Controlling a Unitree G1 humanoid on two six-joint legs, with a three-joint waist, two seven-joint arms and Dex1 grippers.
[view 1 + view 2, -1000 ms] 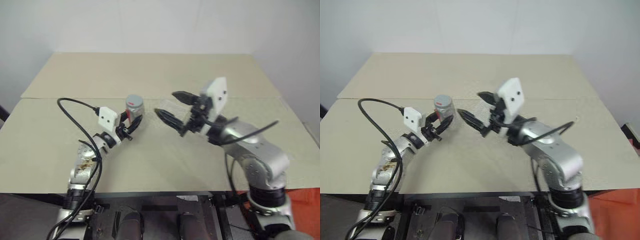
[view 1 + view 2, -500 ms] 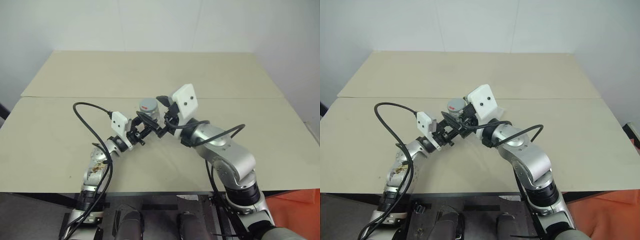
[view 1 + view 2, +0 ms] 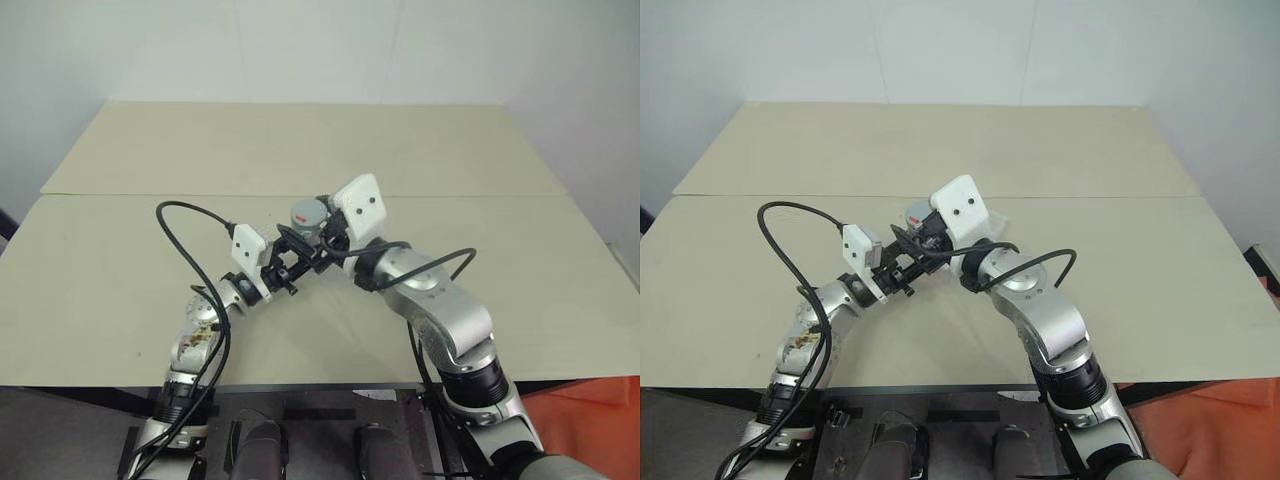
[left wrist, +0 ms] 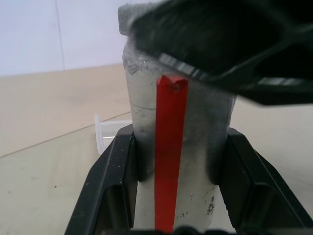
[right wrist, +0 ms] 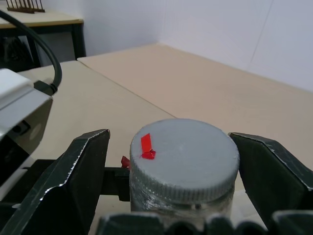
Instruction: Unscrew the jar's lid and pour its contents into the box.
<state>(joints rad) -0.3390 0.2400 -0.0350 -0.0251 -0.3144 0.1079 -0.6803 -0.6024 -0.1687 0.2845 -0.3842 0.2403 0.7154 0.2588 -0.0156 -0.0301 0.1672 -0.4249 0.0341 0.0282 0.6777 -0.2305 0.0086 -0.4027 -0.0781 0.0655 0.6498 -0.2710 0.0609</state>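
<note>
We see the left end effector clamped on the body of the jar, holding it upright above the bench. The right end effector stands wide open, a finger either side of the lid, seemingly not touching. The box lies on the bench just behind the jar.

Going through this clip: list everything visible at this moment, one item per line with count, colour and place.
jar: one, clear-silvery with a vertical red stripe, upright, gripped at its body above the table's middle.
lid: one, grey, with a red tape tab, on the jar.
box: one, translucent white, on the table behind the jar, mostly hidden.
table: one, beige.
dark table: one, dark frame, light top, in the background.
left pincer: one, black fingers, shut on the jar's body.
right pincer: one, black fingers, open either side of the lid, gaps showing.
</note>
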